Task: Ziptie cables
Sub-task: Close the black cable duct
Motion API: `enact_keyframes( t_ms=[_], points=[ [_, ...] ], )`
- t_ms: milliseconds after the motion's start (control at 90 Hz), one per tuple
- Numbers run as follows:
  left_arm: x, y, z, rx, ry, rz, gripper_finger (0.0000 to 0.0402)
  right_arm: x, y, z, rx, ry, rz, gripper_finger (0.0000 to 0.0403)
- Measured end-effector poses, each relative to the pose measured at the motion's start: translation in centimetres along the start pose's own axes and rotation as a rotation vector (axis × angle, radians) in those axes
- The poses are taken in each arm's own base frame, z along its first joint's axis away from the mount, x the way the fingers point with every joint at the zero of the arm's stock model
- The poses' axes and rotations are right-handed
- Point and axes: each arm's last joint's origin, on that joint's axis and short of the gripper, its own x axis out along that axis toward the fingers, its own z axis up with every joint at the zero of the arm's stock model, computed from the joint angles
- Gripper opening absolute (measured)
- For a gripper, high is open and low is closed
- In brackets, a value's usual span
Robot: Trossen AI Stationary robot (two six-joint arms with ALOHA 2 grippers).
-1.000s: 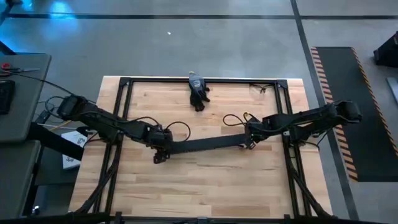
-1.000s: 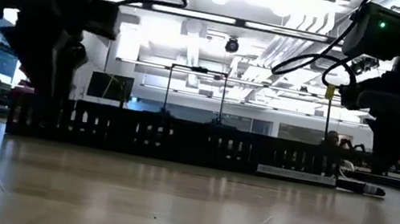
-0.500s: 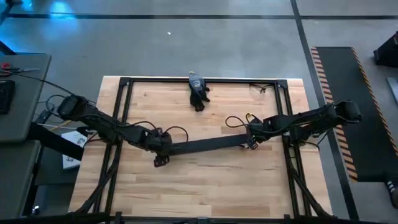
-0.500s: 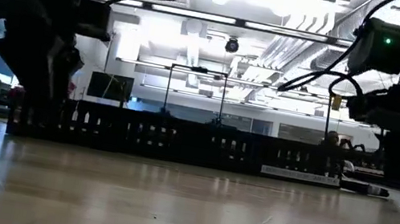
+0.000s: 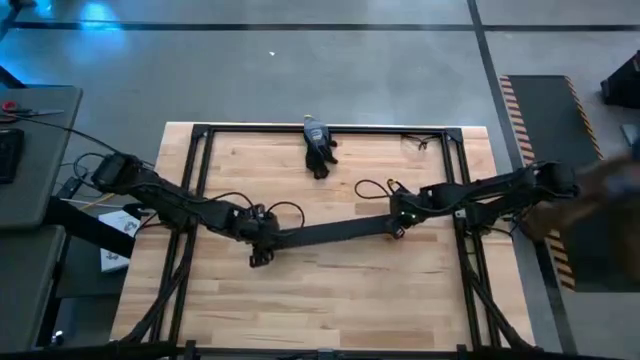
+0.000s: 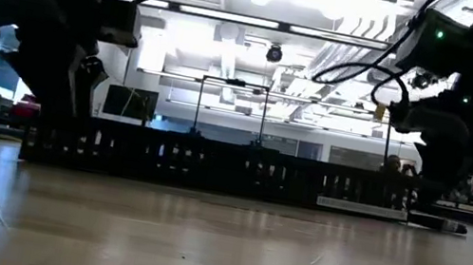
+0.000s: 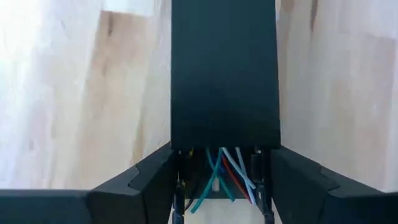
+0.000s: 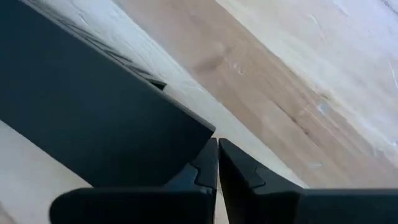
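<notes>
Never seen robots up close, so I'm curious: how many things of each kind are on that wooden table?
Robot arms: 2 (left claw, right claw)
Long black duct: 1
Wire bundle: 1
Small dark object at far edge: 1
Total: 5
</notes>
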Motion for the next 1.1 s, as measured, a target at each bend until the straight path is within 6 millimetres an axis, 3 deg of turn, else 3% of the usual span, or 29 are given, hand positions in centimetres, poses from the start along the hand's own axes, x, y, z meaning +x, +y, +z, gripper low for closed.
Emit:
enact_keyframes(
  t_ms=[389, 644, 878, 1100],
  points=[
    [-1.5, 0.2, 0.5, 0.008, 0.131, 0.031, 0.026, -0.1, 0.1, -0.3, -0.01, 0.023, -0.004, 0.0],
    [-1.7, 0.5, -0.7, -0.03, 0.246, 0.061, 0.0262, -0.1, 0.0, -0.4, -0.015, 0.033, -0.016, 0.0],
    [-1.4, -0.1, -1.6, -0.028, 0.226, 0.096, 0.0262, -0.2, -0.7, -0.8, -0.03, 0.081, -0.076, 0.0],
    [-1.2, -0.8, -0.6, -0.014, 0.107, 0.053, 0.0244, -0.6, -0.5, -0.2, -0.022, 0.071, -0.065, 0.0]
  ],
)
